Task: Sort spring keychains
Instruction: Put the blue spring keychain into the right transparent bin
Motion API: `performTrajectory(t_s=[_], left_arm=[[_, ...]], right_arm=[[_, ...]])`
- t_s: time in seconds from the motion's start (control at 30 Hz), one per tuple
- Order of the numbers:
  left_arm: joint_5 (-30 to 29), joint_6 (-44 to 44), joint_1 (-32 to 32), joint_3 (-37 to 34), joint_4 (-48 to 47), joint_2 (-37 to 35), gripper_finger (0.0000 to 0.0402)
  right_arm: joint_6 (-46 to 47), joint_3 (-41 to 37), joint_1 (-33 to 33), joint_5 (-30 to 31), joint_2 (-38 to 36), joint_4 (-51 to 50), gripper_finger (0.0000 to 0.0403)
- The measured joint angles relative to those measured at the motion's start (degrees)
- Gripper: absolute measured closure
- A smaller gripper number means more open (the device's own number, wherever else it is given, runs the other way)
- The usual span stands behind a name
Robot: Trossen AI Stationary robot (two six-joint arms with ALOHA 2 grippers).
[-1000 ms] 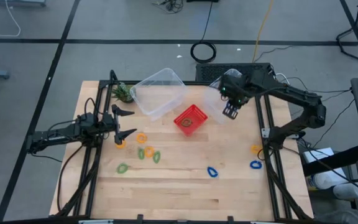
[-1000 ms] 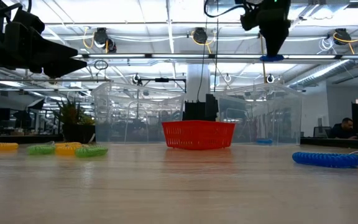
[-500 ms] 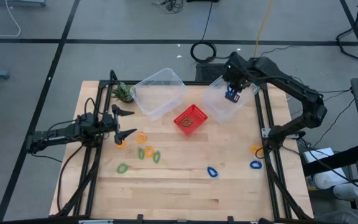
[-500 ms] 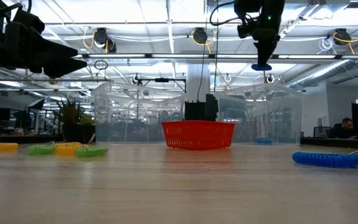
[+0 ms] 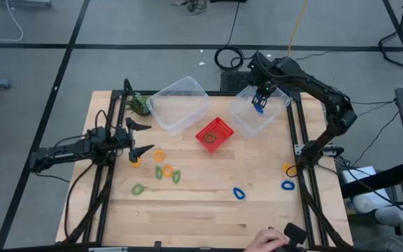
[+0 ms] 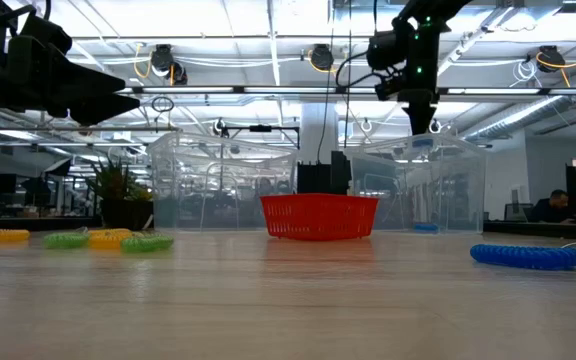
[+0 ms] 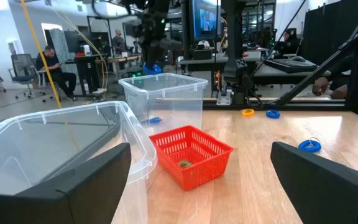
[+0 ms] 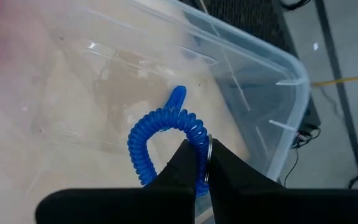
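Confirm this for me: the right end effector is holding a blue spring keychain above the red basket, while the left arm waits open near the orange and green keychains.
Not quite. The right end effector does grip a blue spring keychain, but it hangs over the clear bin on the right, not the red basket; the high view shows this. The left end effector does wait open near the orange and green keychains.
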Motion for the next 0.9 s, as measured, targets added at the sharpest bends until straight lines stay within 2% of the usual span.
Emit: performTrajectory(t_s=[0.4, 0.63, 0.9], left_arm=[[0.0, 0.0, 0.0, 0.0, 0.0, 0.0, 0.0007], [0.0, 0.0, 0.0, 0.0, 0.0, 0.0, 0.0007], [0.0, 0.0, 0.0, 0.0, 0.0, 0.0, 0.0007]], right_arm=[[1.5, -11.3, -2.1, -0.3, 1.3, 11.4, 0.0399], [1.7, -18.0, -2.1, -3.0, 1.3, 17.8, 0.0399], [4.1, -23.1, -0.9, -3.0, 1.3, 23.0, 0.0399]])
